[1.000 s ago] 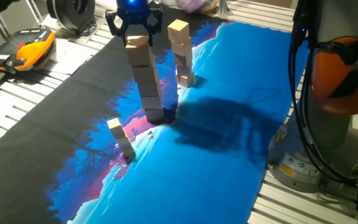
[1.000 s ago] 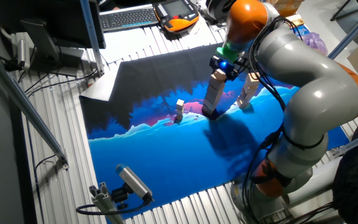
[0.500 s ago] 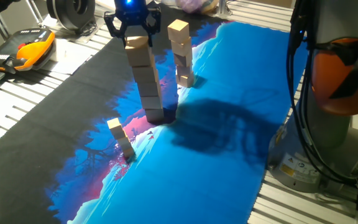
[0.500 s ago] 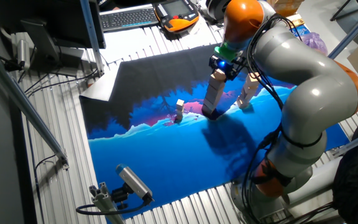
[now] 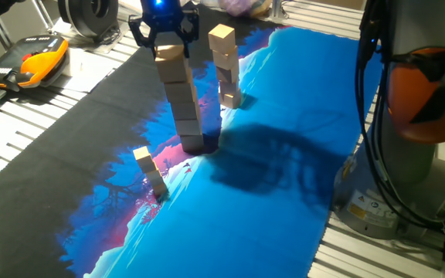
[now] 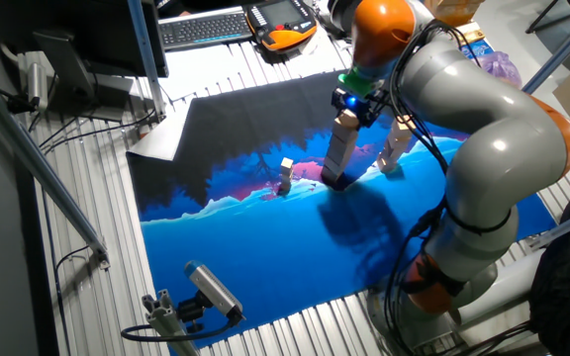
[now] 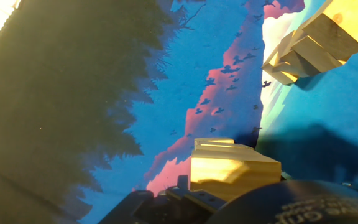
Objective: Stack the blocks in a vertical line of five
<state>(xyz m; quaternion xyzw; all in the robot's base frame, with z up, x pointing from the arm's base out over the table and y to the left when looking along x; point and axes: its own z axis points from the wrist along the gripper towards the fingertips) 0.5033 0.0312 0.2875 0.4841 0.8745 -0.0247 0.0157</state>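
Note:
The tallest stack of blocks [image 5: 182, 96] stands on the blue mat, several tan cubes high; it also shows as the tall stack [image 6: 339, 153]. My gripper [image 5: 167, 38] is at its top block [image 5: 170, 52], fingers closed on the cube's sides. In the hand view that top block [image 7: 232, 168] lies right below the camera. A shorter stack of four blocks [image 5: 225, 66] stands just behind and to the right, also seen as the stack [image 7: 309, 46]. A low stack of three blocks [image 5: 151, 174] stands nearer the front left.
An orange-and-black handheld device [image 5: 33, 62] lies off the mat at the left. The robot base with its cables [image 5: 419, 108] rises at the right. A keyboard [image 6: 206, 28] and a small camera on a stand [image 6: 211, 287] sit beyond the mat's edges.
My gripper has stayed at the tall stack's top block. The three stacks have not moved.

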